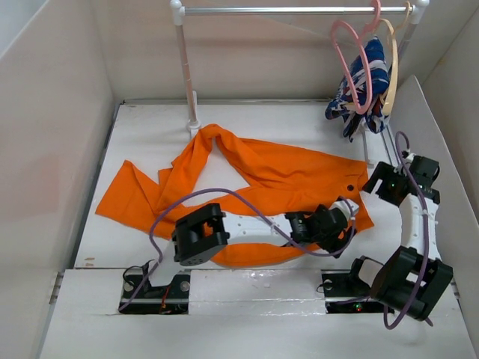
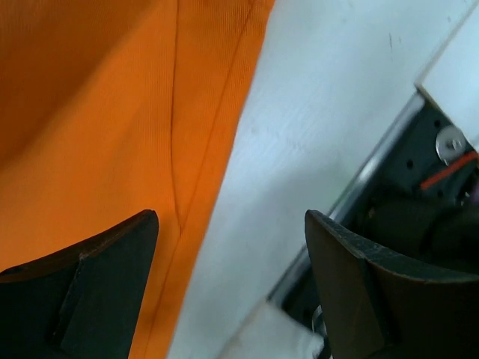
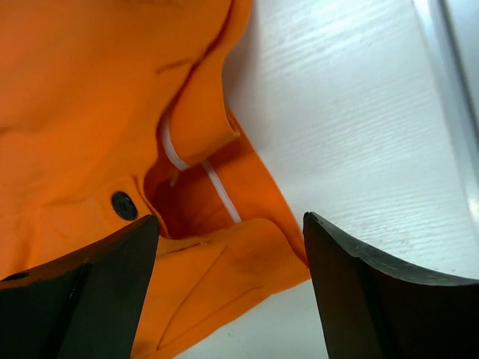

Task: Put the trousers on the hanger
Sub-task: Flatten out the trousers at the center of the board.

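The orange trousers [image 1: 247, 172] lie crumpled and spread over the white table. The pink hanger [image 1: 350, 63] hangs empty by its hook from the rail at the back right. My left gripper [image 1: 344, 215] is open and low over the trousers' near right edge; in the left wrist view [image 2: 230, 217] its jaws straddle the cloth hem [image 2: 97, 112] and bare table. My right gripper [image 1: 373, 183] is open just above the waistband corner at the right; in the right wrist view [image 3: 230, 218] the waistband [image 3: 217, 277] and a black button [image 3: 123, 205] lie between the jaws.
A tan hanger [image 1: 392, 56] carrying a blue-and-white garment [image 1: 368, 78] hangs beside the pink one on the metal rail [image 1: 284, 10]. The rail's white post [image 1: 185, 75] stands at the back. White walls enclose the table. The right arm's base [image 2: 441, 209] is close to my left gripper.
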